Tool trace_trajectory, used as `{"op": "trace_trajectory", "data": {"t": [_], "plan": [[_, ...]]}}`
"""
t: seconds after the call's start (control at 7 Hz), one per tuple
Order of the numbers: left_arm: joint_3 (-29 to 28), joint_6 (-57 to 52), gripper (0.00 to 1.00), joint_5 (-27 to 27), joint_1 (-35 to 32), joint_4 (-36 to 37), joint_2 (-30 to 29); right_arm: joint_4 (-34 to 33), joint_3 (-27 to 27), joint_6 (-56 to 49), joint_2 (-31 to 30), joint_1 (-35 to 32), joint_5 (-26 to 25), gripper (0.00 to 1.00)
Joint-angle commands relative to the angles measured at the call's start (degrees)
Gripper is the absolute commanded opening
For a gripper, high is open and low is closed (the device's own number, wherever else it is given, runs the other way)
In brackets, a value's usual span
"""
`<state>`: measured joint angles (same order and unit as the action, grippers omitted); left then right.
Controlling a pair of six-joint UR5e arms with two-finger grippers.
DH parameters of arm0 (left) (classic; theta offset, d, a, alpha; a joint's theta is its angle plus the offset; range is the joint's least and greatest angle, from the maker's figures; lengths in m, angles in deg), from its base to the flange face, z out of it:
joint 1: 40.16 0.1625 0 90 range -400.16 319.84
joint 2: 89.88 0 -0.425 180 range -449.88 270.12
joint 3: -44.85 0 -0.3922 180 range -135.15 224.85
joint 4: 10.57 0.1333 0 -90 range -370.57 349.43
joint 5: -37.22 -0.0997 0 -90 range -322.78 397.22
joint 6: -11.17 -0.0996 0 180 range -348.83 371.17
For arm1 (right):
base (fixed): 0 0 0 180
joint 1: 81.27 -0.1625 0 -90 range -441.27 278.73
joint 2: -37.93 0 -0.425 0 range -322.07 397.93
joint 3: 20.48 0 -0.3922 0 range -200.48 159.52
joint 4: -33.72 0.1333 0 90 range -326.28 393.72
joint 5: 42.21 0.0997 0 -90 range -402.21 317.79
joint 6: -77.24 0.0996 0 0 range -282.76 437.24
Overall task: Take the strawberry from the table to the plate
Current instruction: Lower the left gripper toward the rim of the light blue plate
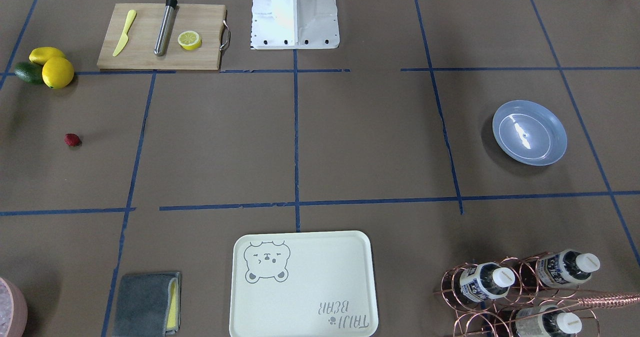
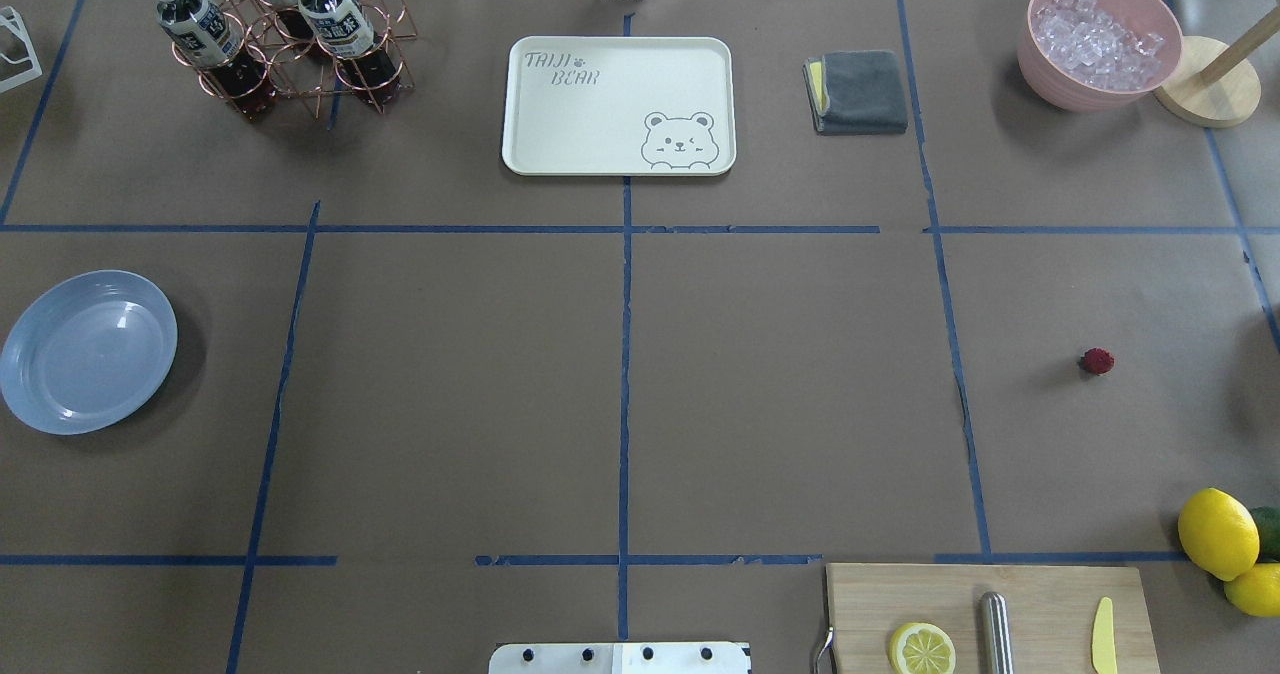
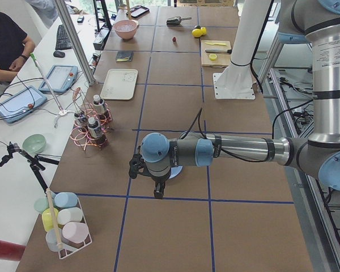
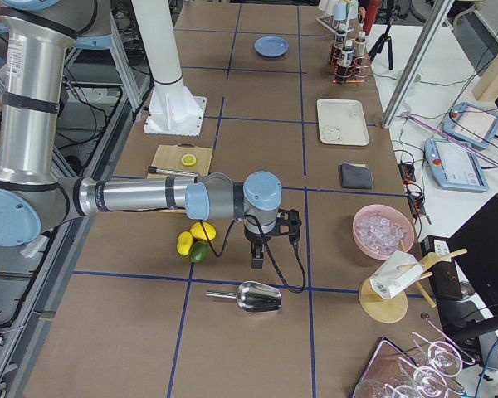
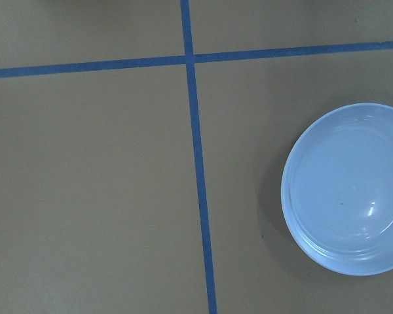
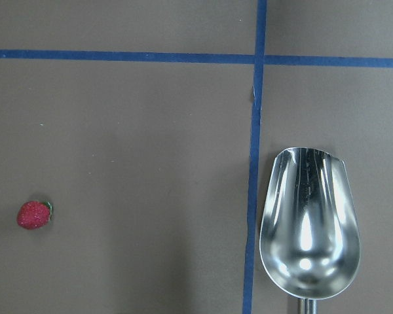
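Note:
The strawberry [image 2: 1097, 360] is a tiny dark-red berry lying alone on the brown table [image 2: 780, 404], on the robot's right side; it also shows as the strawberry [image 1: 72, 139] and, low at the left of the right wrist view, the strawberry [image 6: 34, 214]. The empty light-blue plate [image 2: 88, 351] sits far across on the robot's left, seen again as the plate [image 1: 529, 132] and the plate [image 5: 350, 190]. My left gripper [image 3: 157, 192] hangs over the plate area. My right gripper [image 4: 257, 259] hangs above the table near the lemons. Both are empty but show only in the side views, so I cannot tell whether they are open or closed.
A metal scoop [image 6: 309, 226] lies right of the strawberry across a tape line. Lemons and an avocado [image 2: 1225, 539] sit by a cutting board [image 2: 990, 614]. At the far edge stand a cream tray [image 2: 618, 104], grey cloth [image 2: 860, 92], bottle rack [image 2: 280, 39] and ice bowl [image 2: 1098, 39].

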<state>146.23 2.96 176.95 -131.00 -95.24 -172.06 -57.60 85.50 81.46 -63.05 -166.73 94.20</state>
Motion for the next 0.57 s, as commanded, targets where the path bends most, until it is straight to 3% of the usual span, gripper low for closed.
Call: {"op": "trace_trajectory", "data": {"t": [0.0, 0.43], "plan": [[2.8, 0.1, 1.00, -0.2, 0.0, -0.8, 0.3, 0.0, 0.2, 0.0, 0.0, 0.0, 0.1, 1.00], [3.9, 0.4, 1.00, -0.2, 0.1, -0.8, 0.2, 0.1, 0.5, 0.0, -0.3, -0.1, 0.1, 1.00]]}}
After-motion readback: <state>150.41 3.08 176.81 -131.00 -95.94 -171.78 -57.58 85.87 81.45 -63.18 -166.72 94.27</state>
